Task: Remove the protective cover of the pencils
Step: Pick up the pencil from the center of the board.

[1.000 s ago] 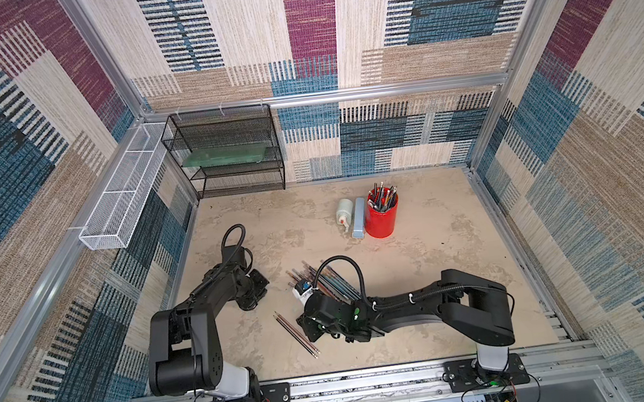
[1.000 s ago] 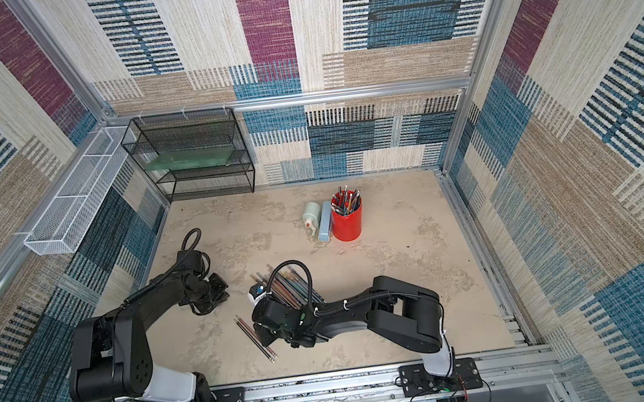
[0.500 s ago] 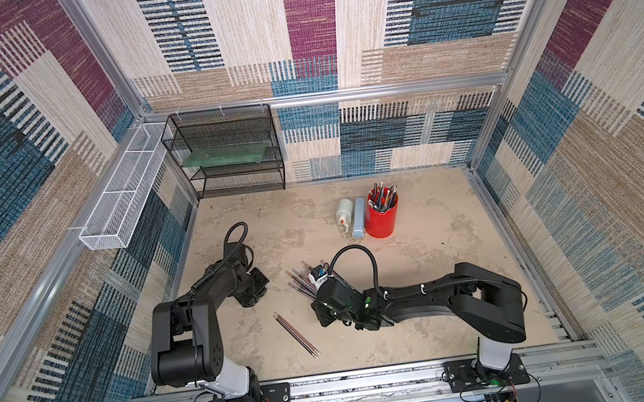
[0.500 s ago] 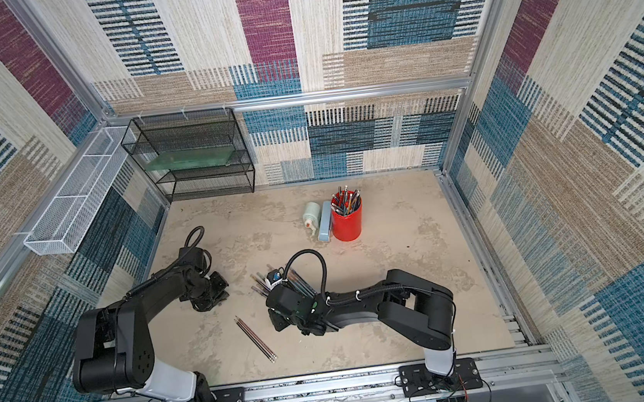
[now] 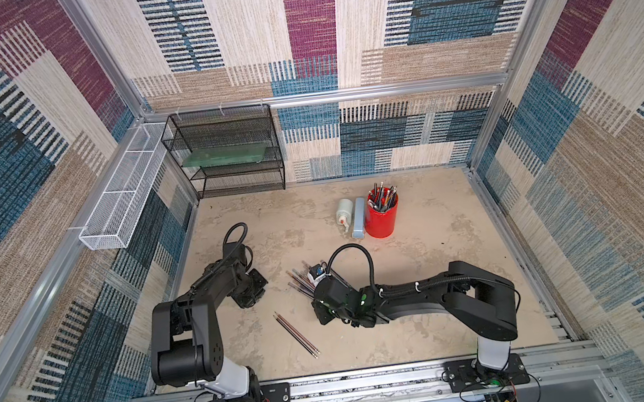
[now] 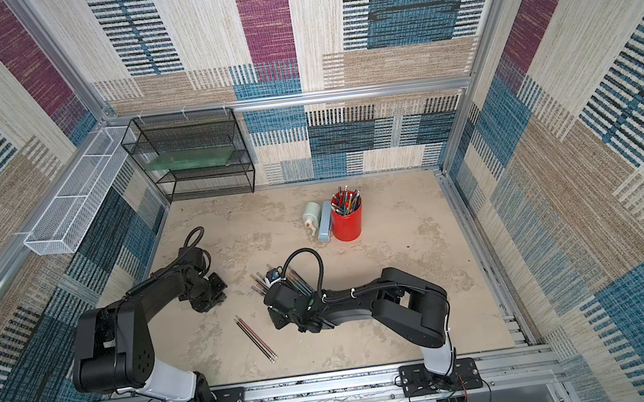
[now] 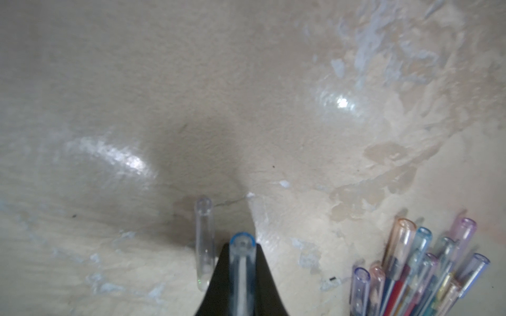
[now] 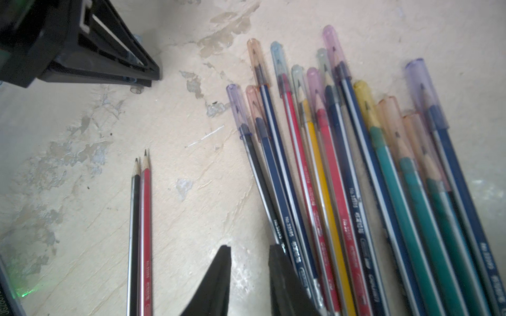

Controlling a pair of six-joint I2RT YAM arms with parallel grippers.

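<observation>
- Right tool: jaws apart, nothing between them, sitting low over the counter. One finger is right up against the edge pencil of the pile.
- Left tool: pinched together on a clear cap with a blue rim, tip close to the counter. A loose cap lies just beside it.
- The pile is a dozen or so pencils fanned out and overlapping. Each has a tinted cap over its point, and the capped ends face the left tool.
- Two bare pencils lie touching side by side, apart from the pile and between the arms. Those look done to me.
- My read is that the next job is grabbing another capped pencil. I'd take the edge pencil, the dark shaft with the purple cap. It's nearest the right tool and one side of it is free.
- Grip the shaft, not the cap, and leave the capped end poking out for the left tool.
- The left tool probably has to drop its cap first, next to the loose cap, or it can't pinch anything new.
- Watch out, because the shafts look glossy and packed tight, so closing could catch two at once. I'd slide the pencil sideways off the pile before lifting.
- Pull the cap straight along the shaft. It looks thin, so a hard squeeze might just squash it.
</observation>
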